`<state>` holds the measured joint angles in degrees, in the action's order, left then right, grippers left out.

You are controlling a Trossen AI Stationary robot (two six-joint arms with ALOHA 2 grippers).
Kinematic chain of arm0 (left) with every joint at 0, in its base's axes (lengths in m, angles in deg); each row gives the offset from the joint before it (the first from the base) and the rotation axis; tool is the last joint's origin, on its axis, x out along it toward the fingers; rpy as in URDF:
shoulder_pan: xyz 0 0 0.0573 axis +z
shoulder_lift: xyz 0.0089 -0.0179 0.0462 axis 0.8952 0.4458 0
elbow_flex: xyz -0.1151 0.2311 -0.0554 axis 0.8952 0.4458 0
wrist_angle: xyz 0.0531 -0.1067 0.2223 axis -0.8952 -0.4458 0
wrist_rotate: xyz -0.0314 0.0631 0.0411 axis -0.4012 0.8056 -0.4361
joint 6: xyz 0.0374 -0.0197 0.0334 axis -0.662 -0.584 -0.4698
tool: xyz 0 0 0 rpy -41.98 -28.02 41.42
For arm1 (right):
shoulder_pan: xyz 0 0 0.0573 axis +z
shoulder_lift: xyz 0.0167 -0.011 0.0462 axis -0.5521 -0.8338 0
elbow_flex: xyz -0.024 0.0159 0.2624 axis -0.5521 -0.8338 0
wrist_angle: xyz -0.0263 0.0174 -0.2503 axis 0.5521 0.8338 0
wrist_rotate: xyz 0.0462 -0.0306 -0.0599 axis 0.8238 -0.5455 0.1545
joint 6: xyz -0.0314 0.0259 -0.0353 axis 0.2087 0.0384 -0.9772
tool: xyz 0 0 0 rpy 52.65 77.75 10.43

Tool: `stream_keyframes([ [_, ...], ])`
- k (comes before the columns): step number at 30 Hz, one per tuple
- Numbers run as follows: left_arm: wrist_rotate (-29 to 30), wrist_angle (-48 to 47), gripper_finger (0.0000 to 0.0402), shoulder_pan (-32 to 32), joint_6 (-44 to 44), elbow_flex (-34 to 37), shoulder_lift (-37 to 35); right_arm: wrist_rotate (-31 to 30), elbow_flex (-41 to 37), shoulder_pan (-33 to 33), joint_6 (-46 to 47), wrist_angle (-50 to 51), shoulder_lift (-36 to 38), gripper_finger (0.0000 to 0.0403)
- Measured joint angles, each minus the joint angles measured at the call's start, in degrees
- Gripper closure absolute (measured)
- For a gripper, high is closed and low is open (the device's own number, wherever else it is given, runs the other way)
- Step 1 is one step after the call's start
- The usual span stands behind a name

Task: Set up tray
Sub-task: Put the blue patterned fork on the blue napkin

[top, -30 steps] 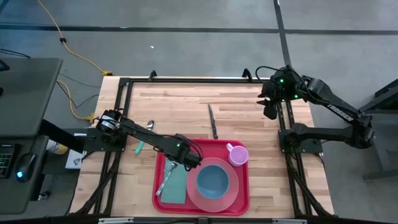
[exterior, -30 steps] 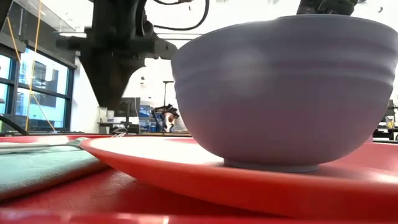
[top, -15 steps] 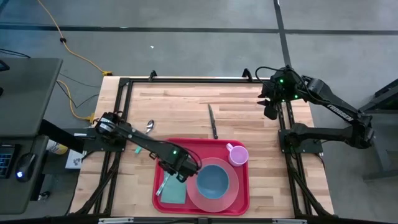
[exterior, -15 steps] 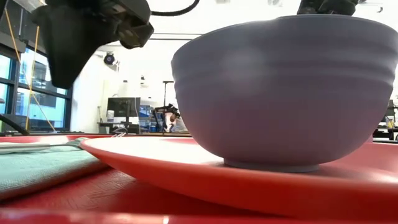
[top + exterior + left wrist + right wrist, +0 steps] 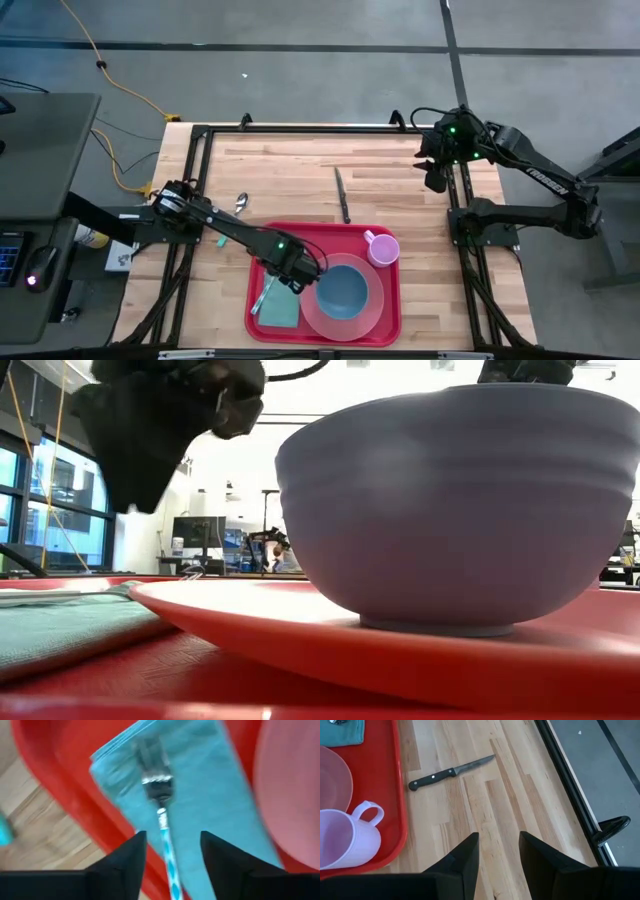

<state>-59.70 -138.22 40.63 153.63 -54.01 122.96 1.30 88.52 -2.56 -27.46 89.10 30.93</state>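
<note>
The red tray lies at the table's near edge. On it rest a teal napkin, a pink plate bearing a blue bowl, and a pink mug. A fork with a blue-patterned handle lies along the napkin. My left gripper hovers open over the napkin, its fingers on either side of the fork's handle, apart from it; the high view shows it beside the bowl. My right gripper waits open above the table's far right corner.
A black-handled knife lies on the wood just beyond the tray's far rim. A spoon with a teal handle lies left of the tray. The low view is filled by the bowl on the plate.
My left gripper has moved a short way toward the table's near edge, from the tray's far left part to above the napkin, and has come a little higher in the low view. The fork and the napkin have stayed where they were.
</note>
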Motion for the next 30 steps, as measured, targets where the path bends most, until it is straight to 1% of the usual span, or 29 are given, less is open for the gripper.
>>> stream_keyframes([
  [4,-2.91,0.22,0.0142,-0.02,0.94,2.18,0.00,0.03,0.00,0.00,0.00,0.41,-0.02,0.0284],
  [6,-4.21,2.98,0.0133,-0.02,1.85,4.08,0.00,0.03,0.00,0.00,0.00,0.63,-0.02,0.0284],
  [9,-4.37,8.32,0.0131,-0.04,3.05,6.48,0.02,0.05,0.00,0.00,-0.02,1.18,-0.02,0.0284],
  [13,-4.28,11.51,0.0140,-0.04,3.31,7.81,0.02,0.05,0.00,0.00,-0.05,1.32,-0.02,0.0284],
  [21,-6.06,12.00,0.0161,-0.09,3.79,10.62,0.04,0.05,-0.01,0.00,-0.24,1.32,-0.02,0.0284],
  [25,-6.49,14.04,0.0177,-0.09,3.79,11.41,0.04,0.05,-0.01,0.00,-0.24,1.32,-0.02,0.0284],
  [30,-6.41,13.54,0.0203,-0.09,3.79,11.44,0.04,0.05,-0.01,0.00,-0.24,1.31,-0.02,0.0284],
])
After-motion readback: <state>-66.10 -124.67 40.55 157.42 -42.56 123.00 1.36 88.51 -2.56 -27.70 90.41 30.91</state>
